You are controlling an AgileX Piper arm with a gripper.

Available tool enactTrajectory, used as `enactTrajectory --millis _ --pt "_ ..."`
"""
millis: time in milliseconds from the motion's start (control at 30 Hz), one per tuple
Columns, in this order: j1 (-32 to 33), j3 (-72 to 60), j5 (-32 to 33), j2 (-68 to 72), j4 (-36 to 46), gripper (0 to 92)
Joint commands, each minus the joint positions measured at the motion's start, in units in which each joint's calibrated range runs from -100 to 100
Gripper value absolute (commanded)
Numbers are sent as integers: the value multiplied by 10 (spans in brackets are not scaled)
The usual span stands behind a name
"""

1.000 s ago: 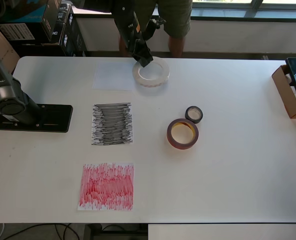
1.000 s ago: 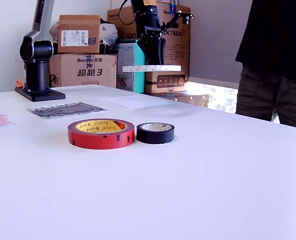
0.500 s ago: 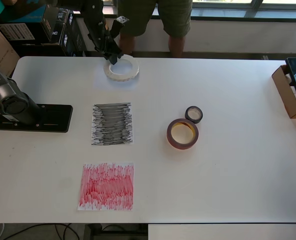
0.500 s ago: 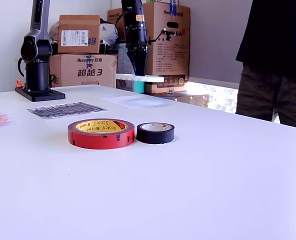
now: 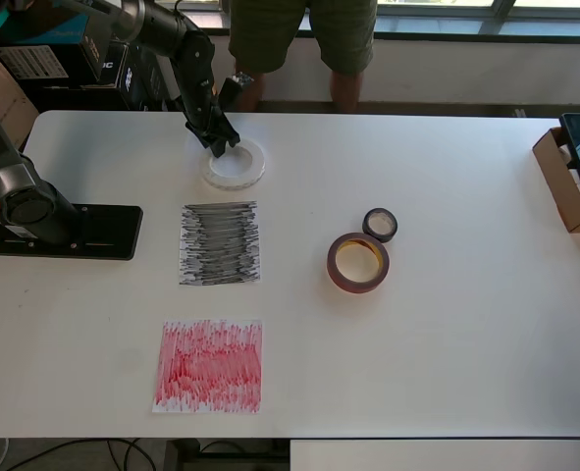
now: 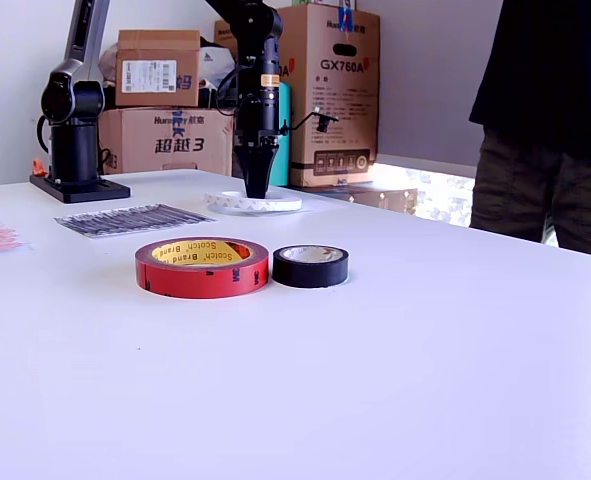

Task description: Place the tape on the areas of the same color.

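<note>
Overhead view: the white worktop [image 5: 466, 324] fills the frame. At its seven o'clock lies the red sheet [image 5: 209, 365], with the black sheet [image 5: 220, 242] just above it toward nine. The white sheet is barely distinguishable under the white ring [image 5: 236, 163], which sits near eleven o'clock. The red roll [image 5: 358, 262] rests near centre, touching the small black roll [image 5: 380, 225] at its one o'clock. The pincer [image 5: 217, 147] is clamped on the white ring's rim at ten o'clock.
</note>
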Motion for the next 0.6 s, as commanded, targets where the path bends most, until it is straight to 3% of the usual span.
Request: enactTrajectory --millis 0,567 --pt "5 -10 8 1 -9 136" --pt "27 -19 1 4 -9 143"
